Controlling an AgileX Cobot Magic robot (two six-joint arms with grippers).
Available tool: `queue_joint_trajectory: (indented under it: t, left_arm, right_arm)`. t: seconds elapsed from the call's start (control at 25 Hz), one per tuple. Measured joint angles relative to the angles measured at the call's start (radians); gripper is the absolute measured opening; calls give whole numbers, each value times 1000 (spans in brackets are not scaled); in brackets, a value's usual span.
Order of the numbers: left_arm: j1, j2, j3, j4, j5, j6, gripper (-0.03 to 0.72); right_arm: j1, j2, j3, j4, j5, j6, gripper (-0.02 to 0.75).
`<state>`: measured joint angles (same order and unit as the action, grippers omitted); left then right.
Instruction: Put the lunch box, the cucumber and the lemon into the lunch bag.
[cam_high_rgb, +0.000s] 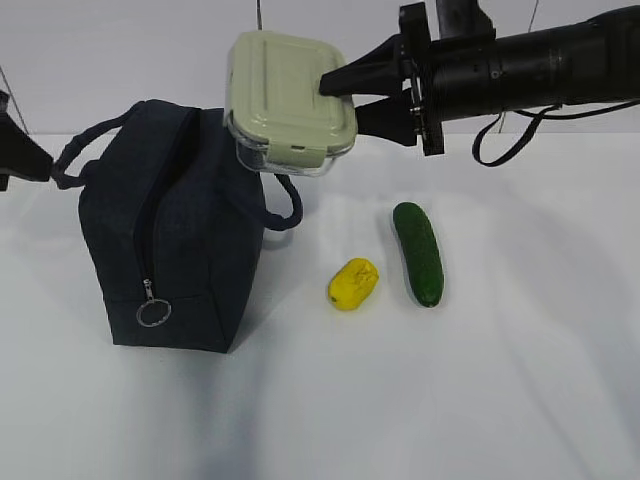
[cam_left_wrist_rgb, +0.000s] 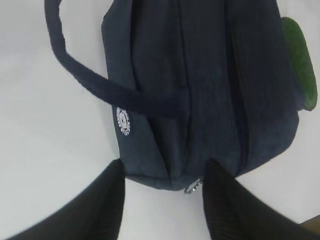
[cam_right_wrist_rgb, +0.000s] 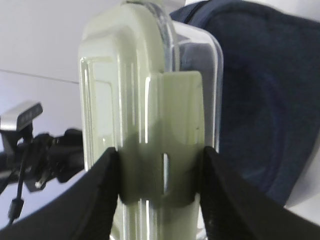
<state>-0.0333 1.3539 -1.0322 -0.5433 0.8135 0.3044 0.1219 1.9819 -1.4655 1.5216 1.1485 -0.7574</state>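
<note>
Logo (cam_left_wrist_rgb: 123, 121) on lunch bag (cam_high_rgb: 185, 230) unreadable; right hand (cam_high_rgb: 345, 97) grips lunch box (cam_high_rgb: 288, 100); left hand (cam_left_wrist_rgb: 162, 195) open.

I see the lunch bag (cam_high_rgb: 170, 230) standing left on the worktop (cam_high_rgb: 480, 400); the lemon (cam_high_rgb: 353, 283) lies right of it, the cucumber (cam_high_rgb: 418, 252) further right. My right hand (cam_high_rgb: 335, 95) holds the lunch box (cam_high_rgb: 285, 100) above the bag's right side.

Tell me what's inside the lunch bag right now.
Cannot be seen: the lunch bag hides its interior. Lemon and cucumber lie outside; right gripper holds the lunch box aloft.
</note>
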Motion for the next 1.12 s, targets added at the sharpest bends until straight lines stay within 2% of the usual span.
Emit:
queue_joint_trajectory:
  t: [0.4, 0.76, 0.92, 1.12]
  left_arm:
    - [0, 235, -190, -131, 6, 181, 366]
    - [0, 420, -325, -163, 57, 209, 363]
    - [0, 464, -340, -212, 72, 209, 315]
    - [0, 473, -342, -221, 93, 209, 206]
  right_arm:
    - [62, 0, 0, 0, -6, 2, 354]
    - [80, 0, 0, 0, -46, 4, 354]
    - [80, 0, 0, 2, -90, 4, 354]
    - [80, 15, 0, 39, -92, 4, 354]
